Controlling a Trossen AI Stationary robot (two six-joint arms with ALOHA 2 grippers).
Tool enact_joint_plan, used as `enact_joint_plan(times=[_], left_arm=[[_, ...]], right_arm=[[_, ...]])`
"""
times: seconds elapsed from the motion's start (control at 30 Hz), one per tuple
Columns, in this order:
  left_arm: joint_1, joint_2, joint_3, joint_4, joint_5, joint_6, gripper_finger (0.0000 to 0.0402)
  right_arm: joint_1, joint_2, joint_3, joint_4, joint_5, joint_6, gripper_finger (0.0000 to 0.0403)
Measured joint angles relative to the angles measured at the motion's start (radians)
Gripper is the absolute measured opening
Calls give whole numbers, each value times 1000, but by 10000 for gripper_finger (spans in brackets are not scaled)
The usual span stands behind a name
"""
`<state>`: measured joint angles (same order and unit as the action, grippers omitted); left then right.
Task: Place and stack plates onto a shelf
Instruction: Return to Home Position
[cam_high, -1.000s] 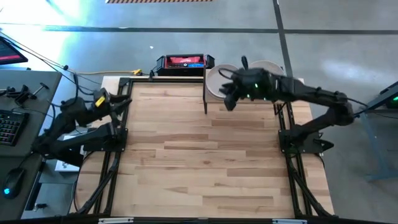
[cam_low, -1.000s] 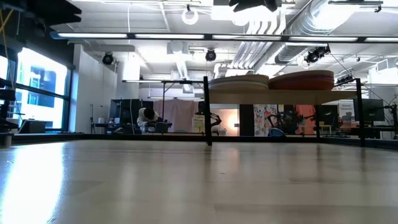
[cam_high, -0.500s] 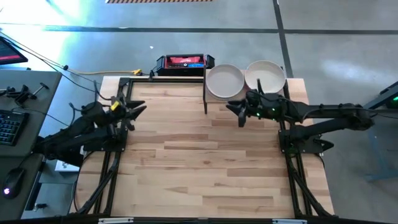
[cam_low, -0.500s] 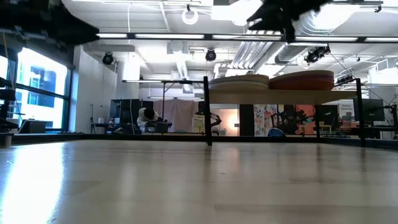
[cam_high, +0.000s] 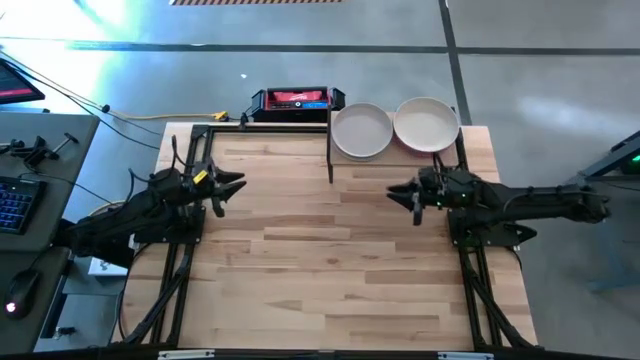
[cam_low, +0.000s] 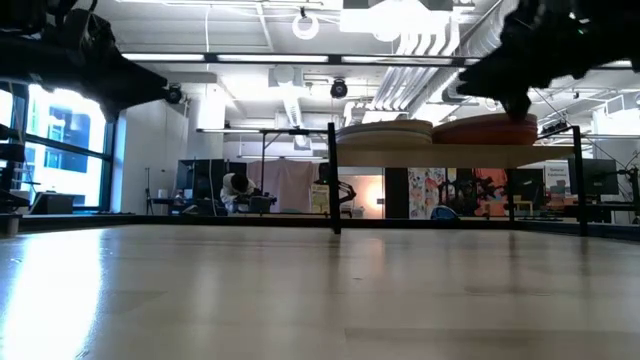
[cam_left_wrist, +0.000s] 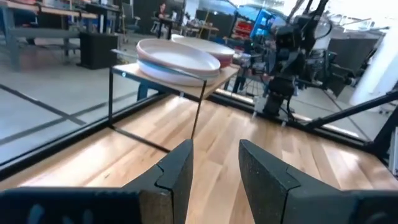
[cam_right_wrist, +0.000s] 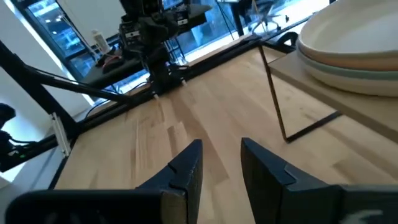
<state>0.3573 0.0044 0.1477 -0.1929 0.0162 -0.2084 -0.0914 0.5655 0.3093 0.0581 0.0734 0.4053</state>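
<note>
The plates (cam_high: 361, 130) lie in two stacks side by side on the shelf (cam_low: 450, 152), which stands at the far edge of the table (cam_high: 320, 280). From above, the top plate of each stack looks pale. From table height, one stack looks cream at the side and the other orange-red. All plates that I can see are on the shelf, so the stacking seems to be done.

The right gripper (cam_high: 405, 198) hangs over the wood near the front of the shelf, on the right side of the table. Its fingers are apart and hold nothing. The left gripper (cam_high: 230, 193) is at the left side, well apart from the shelf, also spread and empty.

I judge that the step in hand is to bring both arms to their rest pose. For the right arm, the good way is to draw straight back toward its own base, away from the shelf, without a sideways sweep. The thin black legs are close, and a knock there could shake the stacks. The left arm has an easier path. Neither gripper needs to close.
</note>
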Motion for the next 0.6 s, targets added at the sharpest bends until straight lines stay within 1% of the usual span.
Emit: enact_joint_plan(times=[0.1, 0.33, 0.43, 0.6], left_arm=[[0, 0, -3, 16, 0, 14, 117], [0, 0, -3, 19, 0, 117, 117], [0, 0, -3, 18, -1, 169, 117], [0, 0, -3, 13, -13, 226, 117]], right_arm=[[0, -91, -62, 5, 15, -29, 92], [0, -284, -159, 5, 22, -98, 92], [0, -344, -185, -26, 19, -117, 92], [0, -422, -223, -62, -27, -156, 92]])
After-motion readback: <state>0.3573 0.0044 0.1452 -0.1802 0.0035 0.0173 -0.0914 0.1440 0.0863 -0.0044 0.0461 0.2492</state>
